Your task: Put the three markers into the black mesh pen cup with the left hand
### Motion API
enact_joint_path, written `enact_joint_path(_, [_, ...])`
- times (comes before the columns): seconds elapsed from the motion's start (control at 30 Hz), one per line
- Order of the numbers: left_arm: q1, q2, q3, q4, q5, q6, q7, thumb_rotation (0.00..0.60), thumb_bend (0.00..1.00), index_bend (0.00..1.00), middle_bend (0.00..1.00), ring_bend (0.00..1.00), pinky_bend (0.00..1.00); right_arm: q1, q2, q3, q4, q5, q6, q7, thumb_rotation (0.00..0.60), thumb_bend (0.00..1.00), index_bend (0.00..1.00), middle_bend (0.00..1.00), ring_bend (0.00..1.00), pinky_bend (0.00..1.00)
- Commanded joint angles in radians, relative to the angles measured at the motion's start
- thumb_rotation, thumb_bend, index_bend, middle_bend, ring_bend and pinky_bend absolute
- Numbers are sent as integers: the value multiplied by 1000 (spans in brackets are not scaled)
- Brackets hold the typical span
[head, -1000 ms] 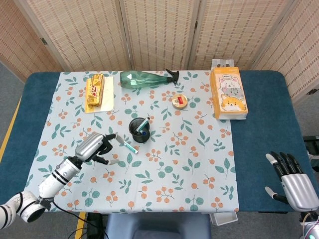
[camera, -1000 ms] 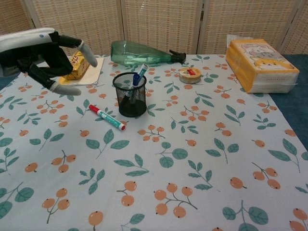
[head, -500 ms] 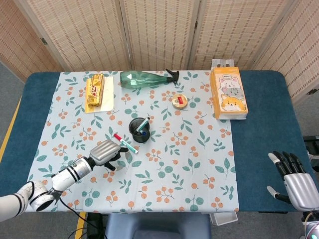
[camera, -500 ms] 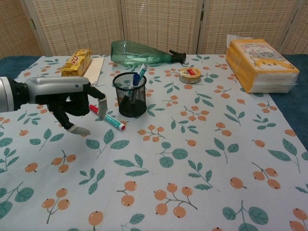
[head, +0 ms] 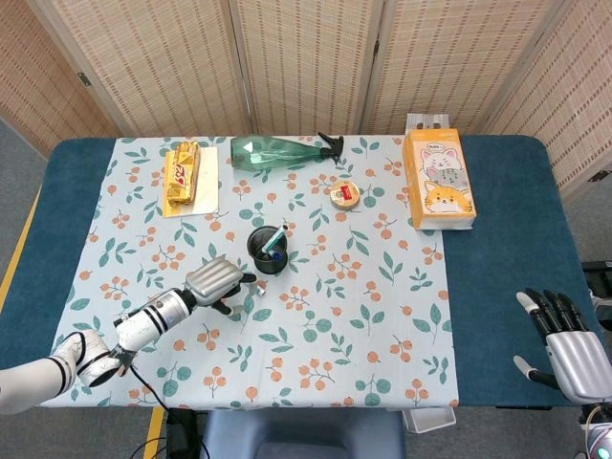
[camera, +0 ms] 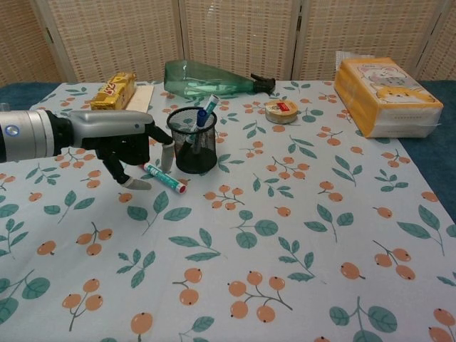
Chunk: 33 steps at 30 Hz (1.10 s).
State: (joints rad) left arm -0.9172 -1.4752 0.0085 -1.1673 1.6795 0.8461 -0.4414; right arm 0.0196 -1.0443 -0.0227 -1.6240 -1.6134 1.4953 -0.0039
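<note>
Fingers [camera: 165, 154] of the left hand [camera: 125, 146] are curled downward over the loose marker [camera: 164, 178] lying on the flowered cloth [camera: 299, 235], with fingertips at or just above its far end; whether they actually grip it cannot be told. The hand sits toward the left part of the desk, its arm reaching in from the near left corner in the head view. Behind it, near the far left corner, a yellow snack pack [head: 180, 172] lies on a pale board. Just beside the hand, to its right, stands the black mesh pen cup [camera: 192, 140], upright, with two markers [camera: 206, 108] already leaning inside. The loose marker lies flat, touching nothing else, just in front of the cup. Along the far edge a green spray bottle [head: 280, 151] lies on its side. A small round tin [head: 345, 196] sits right of the cup, well apart. A cat-printed tissue box [head: 438, 179] lies near the far right corner. At the near right corner, the right hand [head: 567, 346] rests off the cloth, fingers spread, holding nothing.
</note>
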Motion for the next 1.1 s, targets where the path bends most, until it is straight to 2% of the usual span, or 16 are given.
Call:
enact_joint_path(0.03, [-16, -37, 21, 62, 36, 22, 10, 600, 327, 483, 1000, 1000, 1000, 1, 2, 0, 1, 2, -3, 5, 600, 200, 55, 53, 26, 0])
enact_joint_path(0.43, [-40, -115, 57, 198, 91, 96, 23, 600, 329, 463, 1000, 1000, 1000, 1, 10, -5, 2, -7, 0, 21, 600, 200, 55, 53, 26, 0])
enact_joint_path(0.73, [-60, -128, 59, 249, 68, 81, 10, 600, 329, 463, 1000, 1000, 1000, 2, 15, -7, 4, -8, 0, 34, 600, 200, 55, 53, 27, 0])
enact_joint_path(1.1, [-67, -186, 84, 365, 63, 83, -59, 600, 329, 465, 1000, 1000, 1000, 2, 18, -5, 5, -3, 0, 43, 600, 200, 55, 53, 27, 0])
